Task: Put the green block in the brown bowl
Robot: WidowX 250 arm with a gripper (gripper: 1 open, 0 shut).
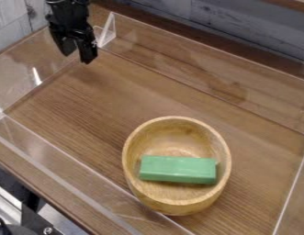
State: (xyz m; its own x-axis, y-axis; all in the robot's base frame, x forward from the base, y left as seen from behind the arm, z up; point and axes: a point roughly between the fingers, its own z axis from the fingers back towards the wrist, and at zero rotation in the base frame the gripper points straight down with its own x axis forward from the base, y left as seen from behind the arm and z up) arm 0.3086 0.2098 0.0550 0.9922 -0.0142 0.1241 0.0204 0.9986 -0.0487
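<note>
Up at the far left corner of the bench, the gripper (72,48) hangs over the wood with its jaws a bit spread and nothing between them. The block (179,170) is lying flat inside the bowl (177,131), which sits toward the near right corner, well apart from the gripper.

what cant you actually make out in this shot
- Gripper, camera view: small and dark, so whether its fingers are open or shut cannot be told; the arm above it is cut off by the top edge.
- Green block: its underside is hidden where it lies in the brown bowl.
- Bowl: its far outer wall is hidden behind its own rim.
- Bottom left corner: dark parts cut off by the frame edge, too little to identify.
</note>
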